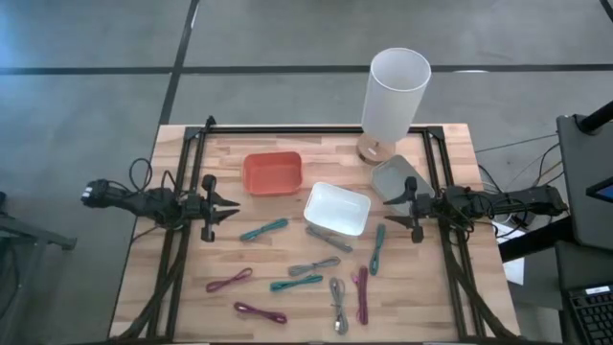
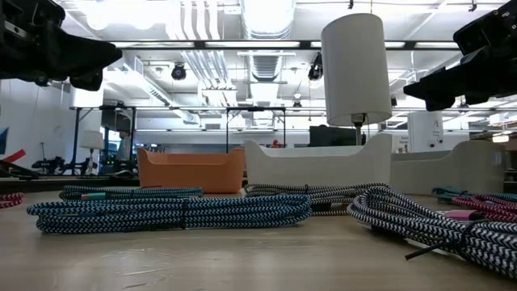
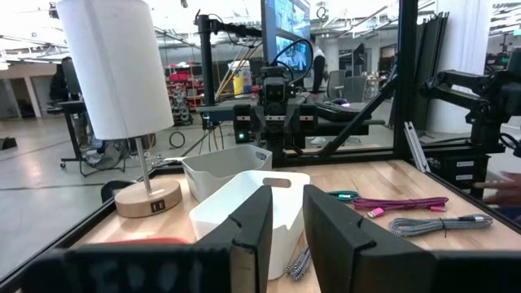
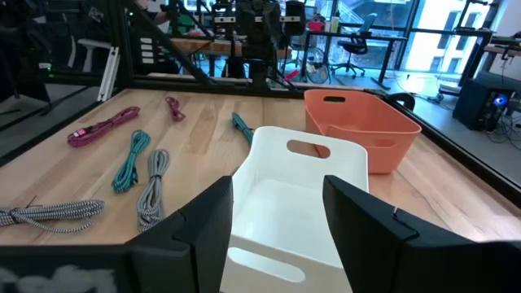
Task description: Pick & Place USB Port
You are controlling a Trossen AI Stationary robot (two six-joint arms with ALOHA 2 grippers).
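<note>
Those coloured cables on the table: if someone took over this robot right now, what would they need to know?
Left gripper: at the table's left edge, jaws apart, empty.
Right gripper: at the right edge, jaws part open, empty.
Cables: teal, grey and magenta ones lie loose on the wooden table.
Bins: orange bin, white bin and grey bin all look empty from above.
Done: nothing sorted yet.
Left: every cable is yet to be picked and placed.
</note>
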